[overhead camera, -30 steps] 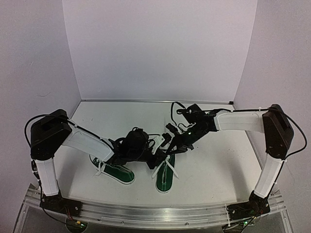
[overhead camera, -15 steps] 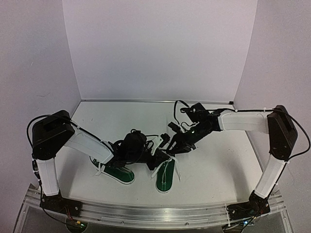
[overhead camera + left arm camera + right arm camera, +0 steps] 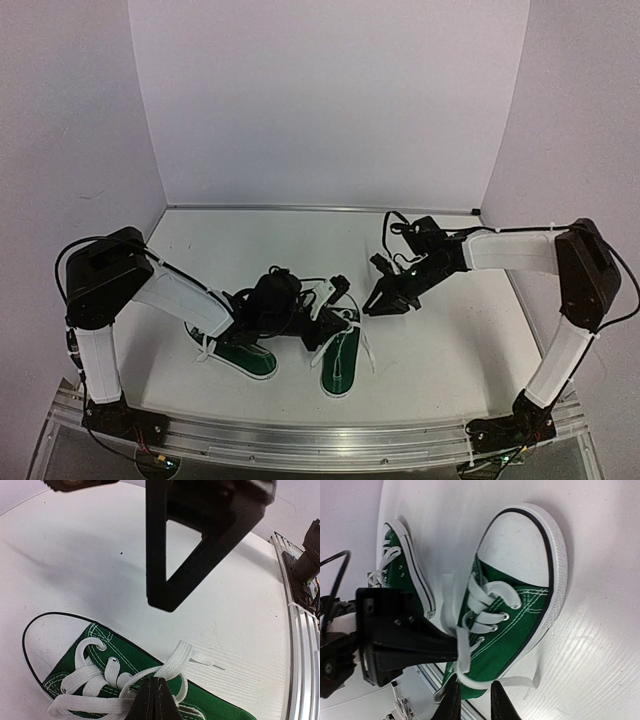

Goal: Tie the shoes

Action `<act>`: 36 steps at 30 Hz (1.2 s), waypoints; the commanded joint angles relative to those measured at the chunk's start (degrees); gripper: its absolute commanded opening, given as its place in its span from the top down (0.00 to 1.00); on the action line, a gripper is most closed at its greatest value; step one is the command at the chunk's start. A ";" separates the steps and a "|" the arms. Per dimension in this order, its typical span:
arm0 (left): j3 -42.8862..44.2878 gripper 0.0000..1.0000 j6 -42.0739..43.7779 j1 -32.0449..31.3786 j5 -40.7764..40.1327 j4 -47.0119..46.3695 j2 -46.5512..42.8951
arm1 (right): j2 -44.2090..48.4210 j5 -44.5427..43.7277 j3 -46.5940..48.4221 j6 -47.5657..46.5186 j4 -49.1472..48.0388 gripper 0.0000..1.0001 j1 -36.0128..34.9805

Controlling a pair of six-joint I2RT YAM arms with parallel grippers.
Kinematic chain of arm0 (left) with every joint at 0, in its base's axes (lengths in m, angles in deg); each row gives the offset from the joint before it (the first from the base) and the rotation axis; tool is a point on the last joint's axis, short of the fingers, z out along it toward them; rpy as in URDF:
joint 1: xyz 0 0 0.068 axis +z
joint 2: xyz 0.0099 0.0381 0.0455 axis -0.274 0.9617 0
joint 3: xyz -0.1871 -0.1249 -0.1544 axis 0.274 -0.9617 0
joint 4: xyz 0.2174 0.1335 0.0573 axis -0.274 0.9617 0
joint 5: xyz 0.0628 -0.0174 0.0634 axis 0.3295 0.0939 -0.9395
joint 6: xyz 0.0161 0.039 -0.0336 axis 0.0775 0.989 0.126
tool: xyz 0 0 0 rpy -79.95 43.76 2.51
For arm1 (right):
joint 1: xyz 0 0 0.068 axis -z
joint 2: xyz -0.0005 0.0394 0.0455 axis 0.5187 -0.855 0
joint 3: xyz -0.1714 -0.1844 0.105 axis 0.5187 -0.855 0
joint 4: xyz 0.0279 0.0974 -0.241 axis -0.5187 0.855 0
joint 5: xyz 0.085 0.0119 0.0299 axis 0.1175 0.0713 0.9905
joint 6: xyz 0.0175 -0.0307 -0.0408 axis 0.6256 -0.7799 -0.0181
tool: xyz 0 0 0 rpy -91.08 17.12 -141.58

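item: shoes, one pair, green canvas with white toe caps, lying side by side on the white worktop [image 3: 440, 340] towards its near edge. we count one shoe [image 3: 248, 360] under the left arm and the other shoe [image 3: 340, 365] just beside it. the laces are slack, and we see no finished bow.

left tool [image 3: 154, 690]: fingers together, clamped on a white lace [image 3: 172, 665] of the other shoe, above its eyelets.

right tool [image 3: 474, 692]: fingers apart, holding nothing, poised just beside the same shoe with a loose lace end near its fingers.

risks, as we judge them:
- the flat lace may slide out of the left tool if it is pulled sideways.
- a hard pull may drag or tip the light shoe, since nothing pins it down.
- the two tools stand near each other and may collide as the right one moves in.
- the right tool may pinch two strands at once, or miss the slack end altogether.
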 commanded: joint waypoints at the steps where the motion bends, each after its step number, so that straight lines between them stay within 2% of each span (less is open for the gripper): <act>1: -0.02 1.00 2.51 -0.27 0.74 3.84 -2.55 | -4.00 -1.95 1.77 -0.78 -0.07 0.81 -0.41; 11: 0.78 1.00 4.29 -0.29 1.54 7.06 -2.75 | -10.43 1.38 5.45 -3.57 0.35 0.87 -3.93; 18: 0.64 1.00 4.29 -0.28 1.31 7.12 -2.62 | -10.47 4.98 5.68 -4.31 0.17 0.88 -5.19; 24: 0.56 1.00 4.29 -0.28 1.88 7.00 -2.25 | -8.14 6.64 5.59 -4.28 -0.20 0.84 -5.16; 36: 0.79 1.00 4.29 -0.28 3.48 6.31 -1.78 | -9.19 11.15 6.70 -3.76 -2.43 0.80 -6.08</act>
